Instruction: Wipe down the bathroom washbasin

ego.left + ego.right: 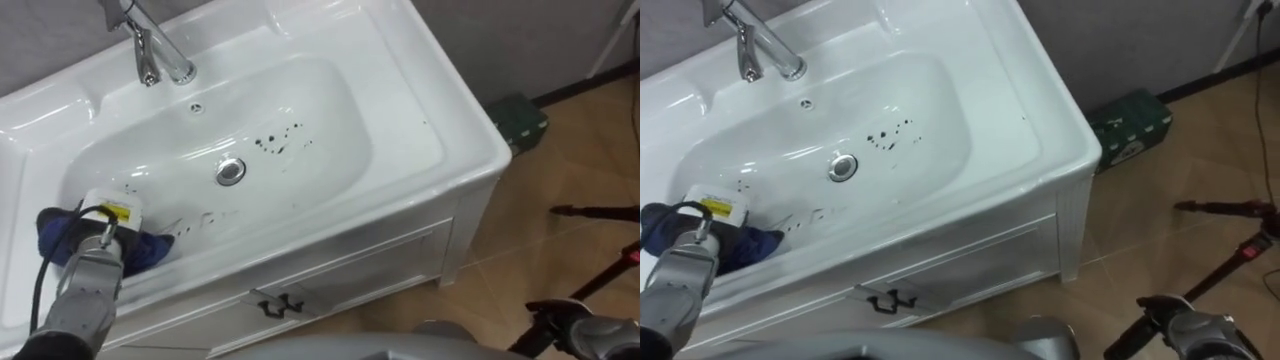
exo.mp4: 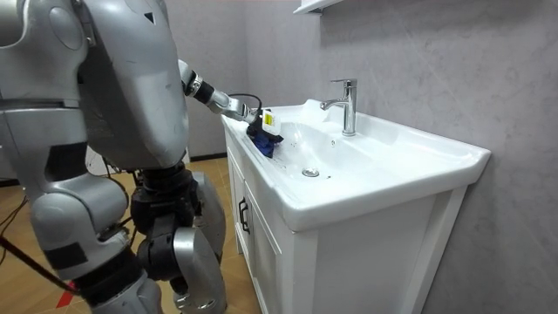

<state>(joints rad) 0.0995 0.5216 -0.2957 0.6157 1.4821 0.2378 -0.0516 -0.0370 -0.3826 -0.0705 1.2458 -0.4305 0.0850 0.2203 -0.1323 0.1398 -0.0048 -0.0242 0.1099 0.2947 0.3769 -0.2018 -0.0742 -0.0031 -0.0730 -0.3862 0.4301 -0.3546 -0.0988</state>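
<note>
The white basin [image 1: 400, 120] tops a white cabinet, with a chrome faucet [image 1: 155, 50] at the back and a drain [image 1: 231, 171] in the middle. Dark specks [image 1: 278, 140] dot the bowl right of the drain, and faint marks lie near the front wall. My left hand [image 1: 112, 217] is down in the bowl's left end, curled on a bunched blue cloth [image 1: 150, 250] that presses against the front-left wall. In the room view the left hand [image 2: 261, 120] is at the basin's far end with the blue cloth [image 2: 261, 141] below it. My right hand [image 1: 1195, 335] is low at my side, its fingers unclear.
A green box [image 1: 520, 118] lies on the wooden floor right of the cabinet. Dark tripod legs [image 1: 595, 213] stretch over the floor at the far right. The cabinet front has a dark drawer handle [image 1: 278, 303]. A grey wall is behind the basin.
</note>
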